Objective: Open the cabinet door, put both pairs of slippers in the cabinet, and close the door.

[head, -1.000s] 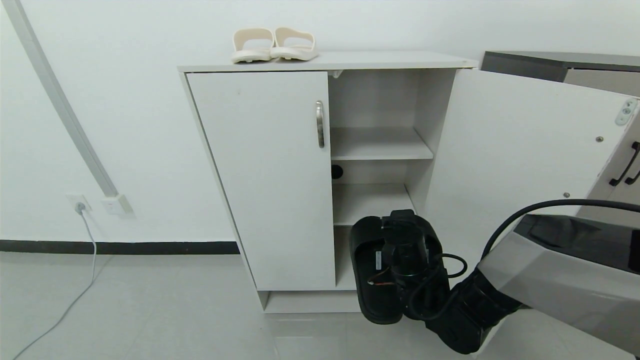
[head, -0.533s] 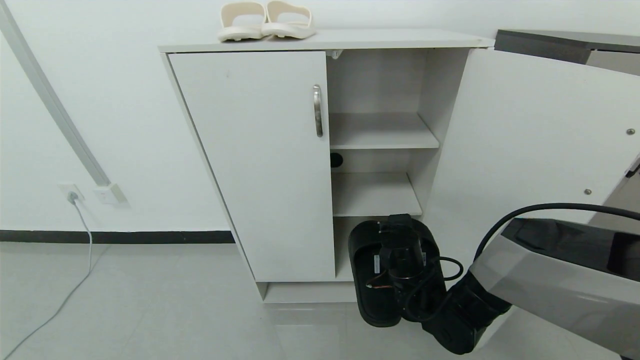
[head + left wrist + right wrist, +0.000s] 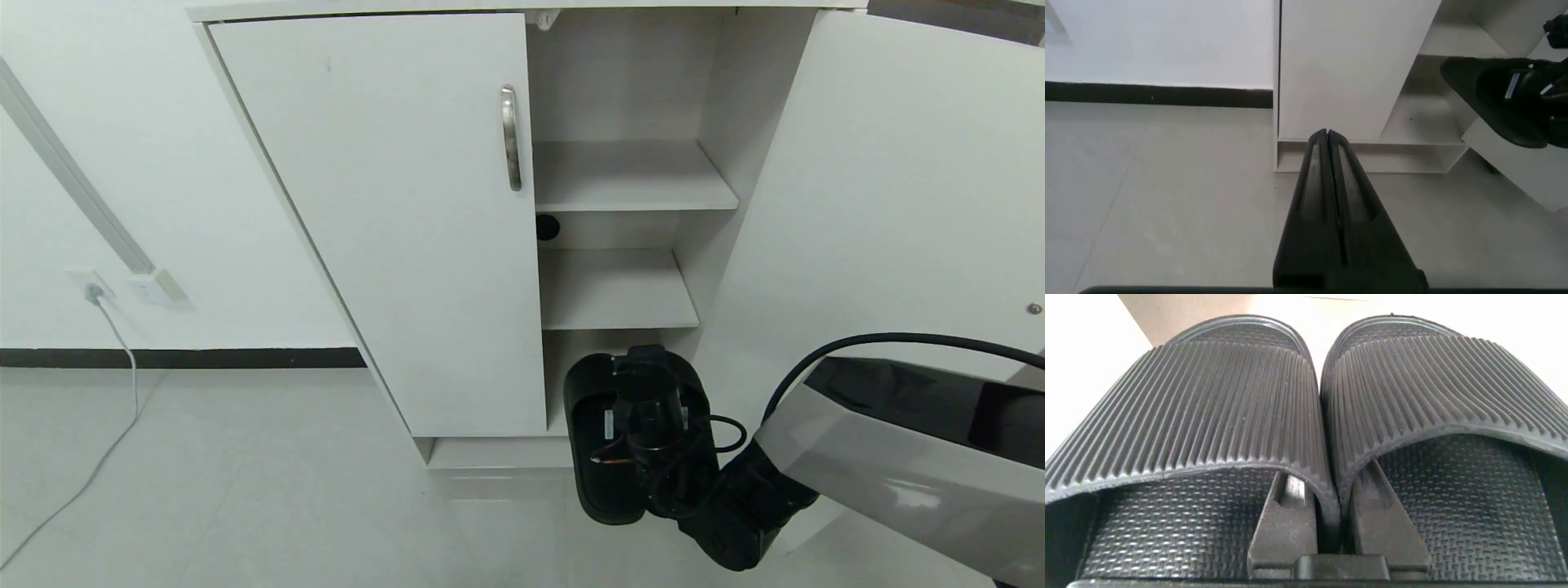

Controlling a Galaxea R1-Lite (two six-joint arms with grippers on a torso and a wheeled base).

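Note:
A pair of black slippers [image 3: 594, 445] hangs side by side, toes toward the cabinet, just in front of the bottom compartment [image 3: 571, 355]. My right gripper [image 3: 649, 371] is shut on the black slippers [image 3: 1241, 400], its fingers [image 3: 1288, 510] tucked under the two ribbed straps and pinching their inner edges together. The white cabinet's right door [image 3: 882, 180] stands wide open and its left door [image 3: 392, 204] is closed. My left gripper [image 3: 1327, 137] is shut on nothing, low over the floor in front of the closed door [image 3: 1347, 57], left of the slippers [image 3: 1503, 86].
Two bare shelves [image 3: 629, 175] [image 3: 612, 286] sit above the bottom compartment. A metal handle [image 3: 510, 135] is on the closed door. On the left wall are a socket with a grey cable [image 3: 91, 291] and a slanted conduit [image 3: 65, 175]. Tiled floor [image 3: 245, 490] lies in front.
The head camera has shifted down and closer, so the cabinet top with the beige slippers has left the picture. Against the cabinet, the black slippers still hang at the bottom compartment.

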